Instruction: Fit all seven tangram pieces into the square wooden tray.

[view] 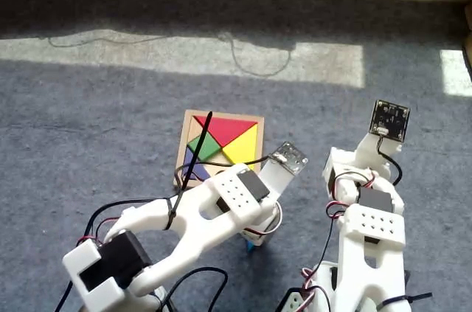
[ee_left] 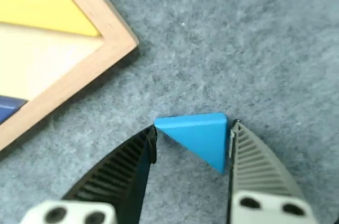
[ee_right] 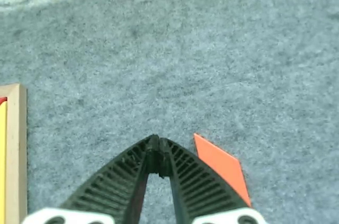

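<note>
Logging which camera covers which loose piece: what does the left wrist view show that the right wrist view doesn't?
Left wrist only: a blue triangle gripped between the left gripper's fingers. Right wrist only: an orange piece on the carpet beside the shut right gripper. Both: the wooden tray, its yellow piece and the carpet.
</note>
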